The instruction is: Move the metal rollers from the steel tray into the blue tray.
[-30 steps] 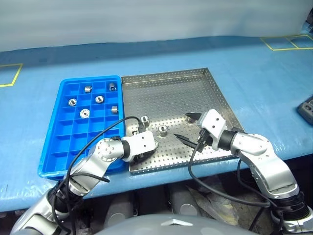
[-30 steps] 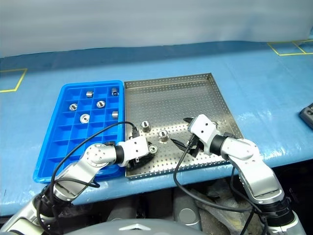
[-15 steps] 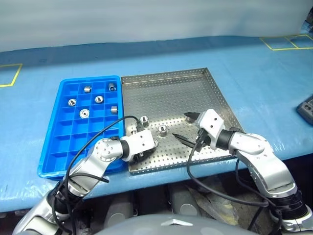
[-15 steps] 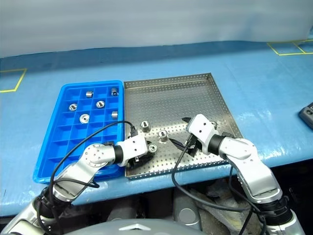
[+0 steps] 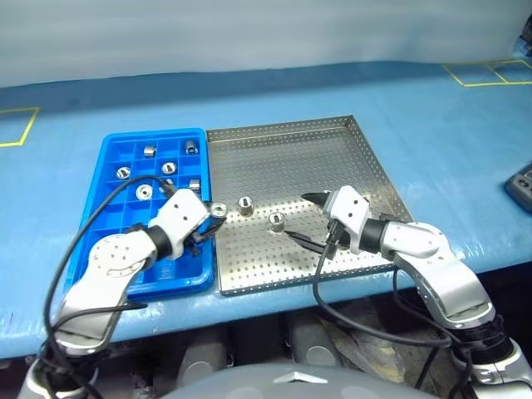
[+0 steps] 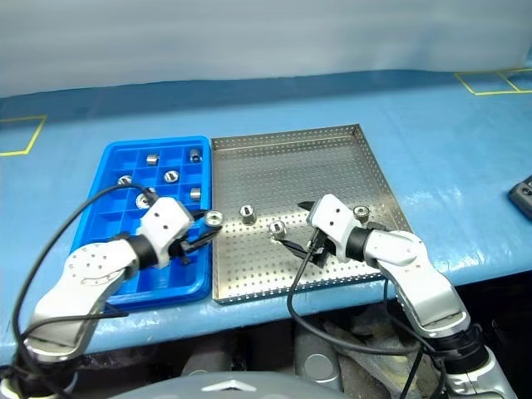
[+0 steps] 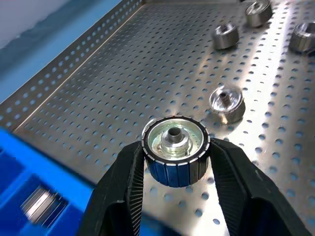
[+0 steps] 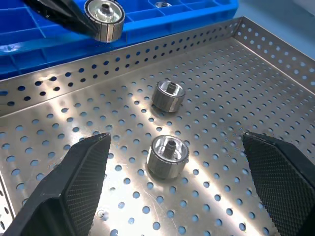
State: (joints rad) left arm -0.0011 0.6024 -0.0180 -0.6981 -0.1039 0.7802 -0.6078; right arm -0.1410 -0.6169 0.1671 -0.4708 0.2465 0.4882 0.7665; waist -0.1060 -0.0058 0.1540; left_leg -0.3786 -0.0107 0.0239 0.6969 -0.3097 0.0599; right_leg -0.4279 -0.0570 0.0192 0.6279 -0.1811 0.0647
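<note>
**Roller carried at the seam between the two trays**

Light blue covering is spread over the counter (image 5: 432, 125), on which the blue tray (image 5: 108, 224) and the steel tray (image 5: 291, 158) are set side by side, touching along one long edge. Six metal rollers (image 5: 150, 151) are seen in separate compartments toward the far end of the blue tray. The left tool (image 5: 213, 218) is clenched on one roller (image 5: 219, 209), which is held above the steel tray's edge just beside the blue tray; in the left wrist view it is pinched between both black fingers (image 7: 120, 187), hollow centre facing up. On the perforated floor of the steel tray a second roller (image 5: 246, 203) and a third (image 5: 277, 220) are standing upright, near each other. A fourth (image 6: 361, 213) is seen behind the right arm. The right tool (image 5: 304, 218) is held released, its fingers spread wide just beside the third roller, without touching it
</note>
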